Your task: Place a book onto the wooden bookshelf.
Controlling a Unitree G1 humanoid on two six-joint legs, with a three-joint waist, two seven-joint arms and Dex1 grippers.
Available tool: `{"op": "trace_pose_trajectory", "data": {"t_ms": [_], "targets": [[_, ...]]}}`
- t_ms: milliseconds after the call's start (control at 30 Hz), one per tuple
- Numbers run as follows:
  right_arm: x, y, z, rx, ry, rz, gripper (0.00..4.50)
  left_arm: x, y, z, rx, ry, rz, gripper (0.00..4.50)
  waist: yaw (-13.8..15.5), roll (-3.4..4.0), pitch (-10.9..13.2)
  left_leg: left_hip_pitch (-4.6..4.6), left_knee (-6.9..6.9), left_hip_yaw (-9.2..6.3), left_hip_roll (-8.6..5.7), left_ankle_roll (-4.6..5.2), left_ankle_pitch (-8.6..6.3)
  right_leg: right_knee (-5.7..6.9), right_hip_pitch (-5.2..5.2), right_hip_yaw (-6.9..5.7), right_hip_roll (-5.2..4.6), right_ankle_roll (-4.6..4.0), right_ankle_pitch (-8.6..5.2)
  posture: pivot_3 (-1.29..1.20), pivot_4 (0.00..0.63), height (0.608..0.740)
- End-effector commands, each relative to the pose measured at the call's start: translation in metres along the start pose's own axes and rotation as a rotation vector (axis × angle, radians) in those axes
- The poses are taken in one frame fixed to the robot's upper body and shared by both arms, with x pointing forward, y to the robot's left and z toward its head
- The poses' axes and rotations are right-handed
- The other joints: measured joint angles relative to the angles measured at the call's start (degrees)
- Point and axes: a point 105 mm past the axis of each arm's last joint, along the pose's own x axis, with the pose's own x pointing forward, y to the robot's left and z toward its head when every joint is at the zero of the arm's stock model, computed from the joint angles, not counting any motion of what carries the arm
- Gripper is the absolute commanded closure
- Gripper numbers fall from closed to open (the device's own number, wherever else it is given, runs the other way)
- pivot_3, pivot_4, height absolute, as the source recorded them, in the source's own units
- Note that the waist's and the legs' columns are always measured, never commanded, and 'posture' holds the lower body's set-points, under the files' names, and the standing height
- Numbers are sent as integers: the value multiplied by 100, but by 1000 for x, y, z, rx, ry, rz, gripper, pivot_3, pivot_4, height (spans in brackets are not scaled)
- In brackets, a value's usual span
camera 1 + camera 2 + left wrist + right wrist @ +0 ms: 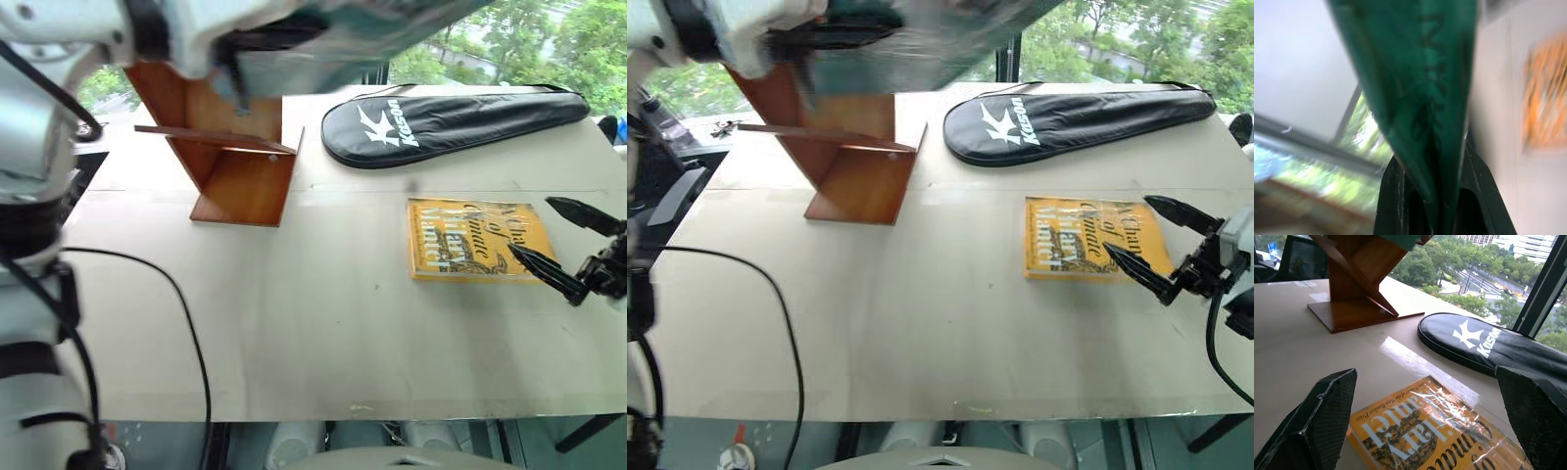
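Left eye view, read from left to right: the left arm reaches in high at the near left, and its left end effector point(1432, 205) has its two black fingers pressed together on the lower edge of the book point(1415, 83). That teal-green book shows blurred along the top of both eye views, raised off the worktop point(323, 323) above the wooden bookshelf point(240, 162) and not resting in any compartment. The left wrist view shows its glossy cover rising out from between the fingers, with dark print running up it.

Below the book, the reddish-brown bookshelf stands on the far left part of the pale worktop, with an upright board, a thin board crossing it at a slant, and a flat base board. A black cable point(186, 323) loops over the worktop's near left area.

Further right, a black racket bag point(451, 122) with white lettering lies along the far edge, close beside the bookshelf. Nearer than the bag, a yellow book point(475, 240) with dark lettering lies flat on the worktop.

At the far right, the right end effector point(560, 243) hangs low just over the yellow book's right edge, its two black fingers spread wide with nothing between them. In the right wrist view the fingertips point(1317, 426) frame the yellow cover, with the bag and the bookshelf beyond.
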Motion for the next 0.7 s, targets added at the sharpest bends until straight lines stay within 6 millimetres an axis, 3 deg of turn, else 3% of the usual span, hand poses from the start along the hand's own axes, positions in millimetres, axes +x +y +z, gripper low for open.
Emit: {"op": "trace_pose_trajectory", "data": {"t_ms": [33, 167, 300, 533, 567, 600, 700], "targets": [[10, -3, 1, -37, -33, 29, 0, -25, 10, -52, 112, 321, -43, 4462, -41, -2, 3, -4, 0, 1, 0, 1, 0, 3, -4, 0, 1, 0, 0, 0, 150, 740], [17, -6, 4, -57, -53, 57, 0, -38, 7, -78, 45, 505, -144, 4462, -38, -29, 18, -48, 27, -10, 1, 26, -14, 18, -35, -19, 3, 4, -2, 0, 150, 740], [25, -9, 14, -89, -98, 62, 0, -19, -26, -94, -49, 556, -297, 4462, -125, -21, 21, -90, 74, -6, 2, 24, -13, 41, -66, -7, 0, 17, -9, 0, 150, 740], [31, 0, 31, -83, -149, 108, 0, 3, -39, -92, -79, 525, -338, 4462, -91, -14, 17, -69, 87, -16, 2, 50, -28, 78, -56, -12, 2, 16, -8, 0, 150, 740], [31, 2, 35, -75, -166, 123, 0, 4, -37, -90, -79, 505, -322, 3708, -87, -13, 17, -68, 90, -14, 1, 50, -28, 83, -56, -10, 1, 16, -7, 0, 150, 740], [31, 4, 38, -68, -179, 137, 0, 5, -33, -86, -92, 475, -294, 3557, -82, -13, 17, -66, 91, -14, 1, 50, -28, 85, -55, -9, 1, 15, -7, 0, 150, 740], [32, 7, 47, -60, -201, 175, 0, -3, -32, -63, -211, 326, -284, 2105, -71, -26, 24, -74, 101, -21, 2, 50, -28, 90, -57, -15, -1, 15, -7, 0, 150, 740]]}}
